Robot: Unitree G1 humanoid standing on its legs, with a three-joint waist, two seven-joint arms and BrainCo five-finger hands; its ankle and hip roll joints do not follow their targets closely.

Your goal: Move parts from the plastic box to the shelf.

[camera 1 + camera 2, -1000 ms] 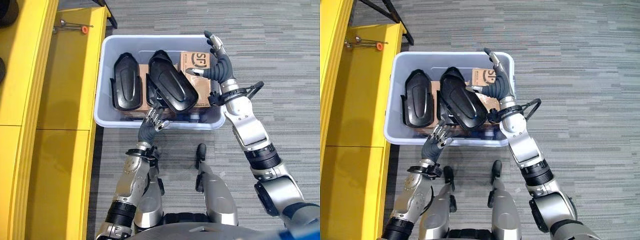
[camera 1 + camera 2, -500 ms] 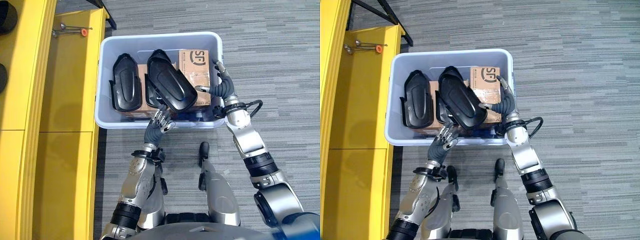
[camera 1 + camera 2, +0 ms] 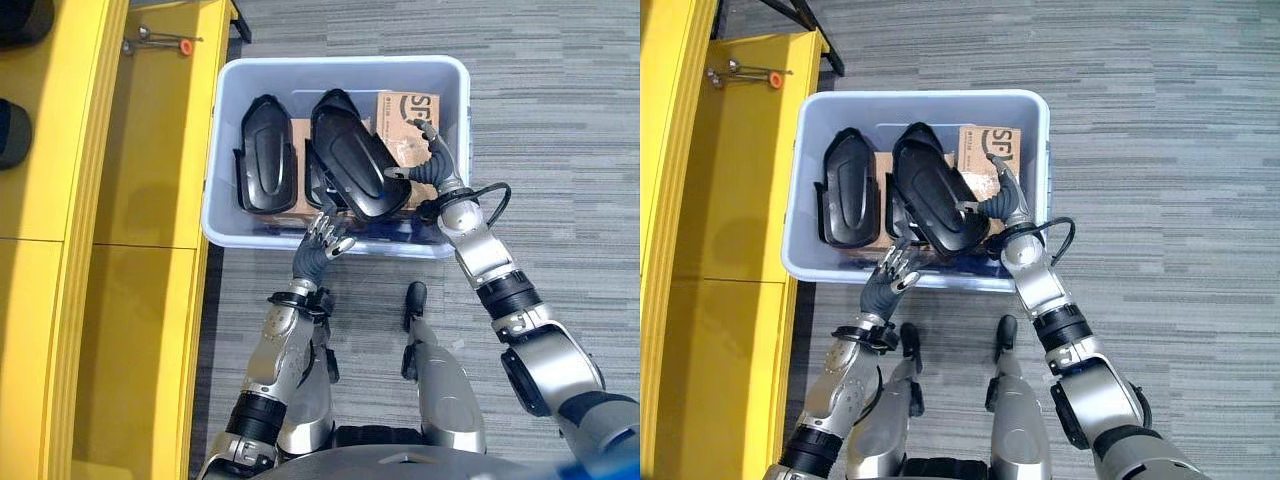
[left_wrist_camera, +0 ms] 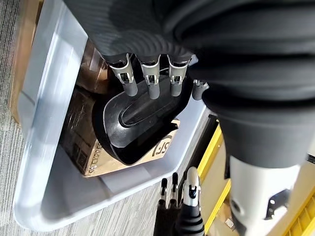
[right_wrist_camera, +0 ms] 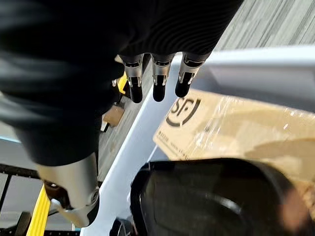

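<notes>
Reaching stage only: three black parts (image 3: 352,168) (image 3: 265,167) are seen inside the plastic box (image 3: 335,243), nothing gripped. Left hand (image 3: 322,238) and right hand (image 3: 425,172) are held with fingers relaxed beside the tilted part. Transfer to the yellow shelf (image 3: 130,150) is judged outstanding.

robot hand (image 5: 153,73), black part (image 5: 211,196), cardboard box (image 5: 236,123)

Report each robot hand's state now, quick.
Left robot hand: open, fingers relaxed at the near end of the large black plastic part, holding nothing.
Right robot hand: open, fingers straight beside that part, over the brown cardboard box.
</notes>
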